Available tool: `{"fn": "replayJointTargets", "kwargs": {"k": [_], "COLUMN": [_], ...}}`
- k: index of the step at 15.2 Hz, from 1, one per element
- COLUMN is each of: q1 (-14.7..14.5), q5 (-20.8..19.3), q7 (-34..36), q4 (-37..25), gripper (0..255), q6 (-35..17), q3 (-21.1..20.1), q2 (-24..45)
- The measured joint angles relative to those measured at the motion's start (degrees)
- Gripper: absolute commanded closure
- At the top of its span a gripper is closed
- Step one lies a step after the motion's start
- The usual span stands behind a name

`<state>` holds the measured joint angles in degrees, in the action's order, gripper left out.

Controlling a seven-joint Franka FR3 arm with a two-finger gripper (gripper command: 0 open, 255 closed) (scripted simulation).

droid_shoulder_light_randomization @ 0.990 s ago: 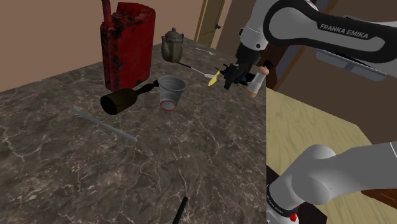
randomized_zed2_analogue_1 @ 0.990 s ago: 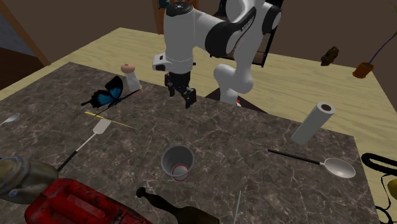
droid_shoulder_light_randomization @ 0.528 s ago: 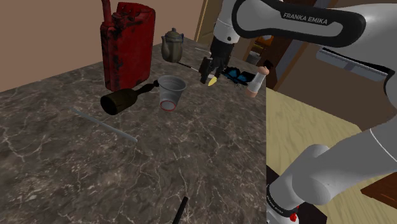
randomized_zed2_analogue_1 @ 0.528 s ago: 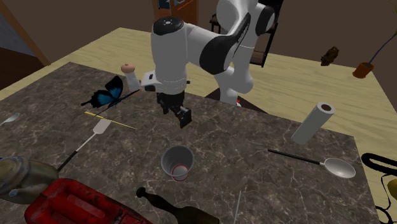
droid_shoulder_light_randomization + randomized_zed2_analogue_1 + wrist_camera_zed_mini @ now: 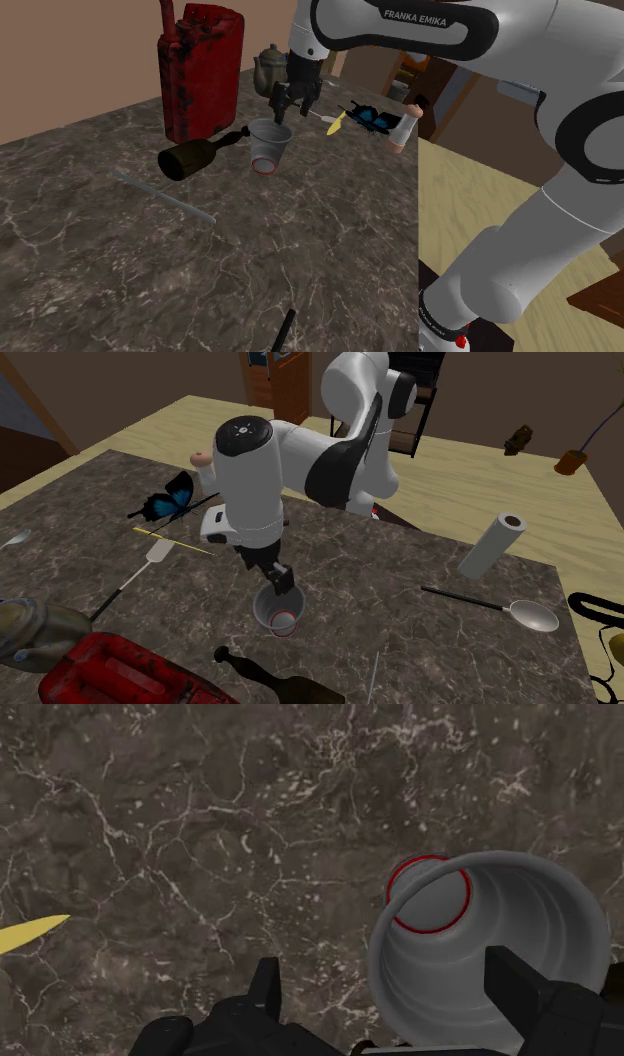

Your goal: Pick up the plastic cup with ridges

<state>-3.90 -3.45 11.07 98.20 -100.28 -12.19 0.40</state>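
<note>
Hovering open and empty, gripper (image 5: 390,982) sits just above upright ridged cup (image 5: 500,939), which lies offset toward one finger

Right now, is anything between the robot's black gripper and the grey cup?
No. In the wrist view the open gripper hangs right over the grey cup, with nothing between them.

Light is soft, even and rather dim. The cup (image 5: 490,954) below the pincer (image 5: 280,580) darkens gently inside, and the dark table (image 5: 200,824) around it lies flat-lit. The white arm (image 5: 250,482) above the pincer has a mild sheen. Edges are sharp throughout.
</note>
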Motion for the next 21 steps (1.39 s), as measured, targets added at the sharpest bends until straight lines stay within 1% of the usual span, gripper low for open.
{"fn": "replayJointTargets", "kwargs": {"k": [2, 8, 9, 19, 21], "q1": [-0.1, -0.2, -0.2, -0.2, -0.2], "q5": [-0.1, -0.3, -0.3, -0.3, -0.3], "q7": [0.2, 0.7, 0.7, 0.7, 0.6], "q4": [0.0, 3.8, 4.1, 4.4, 3.3], "gripper": [0, 0, 255, 255, 255], "q6": [-0.8, -5.1, -5.4, -5.7, -4.6], "q3": [-0.1, -0.2, -0.2, -0.2, -0.1], "q2": [0.8, 1.3, 1.3, 1.2, 1.3]}}
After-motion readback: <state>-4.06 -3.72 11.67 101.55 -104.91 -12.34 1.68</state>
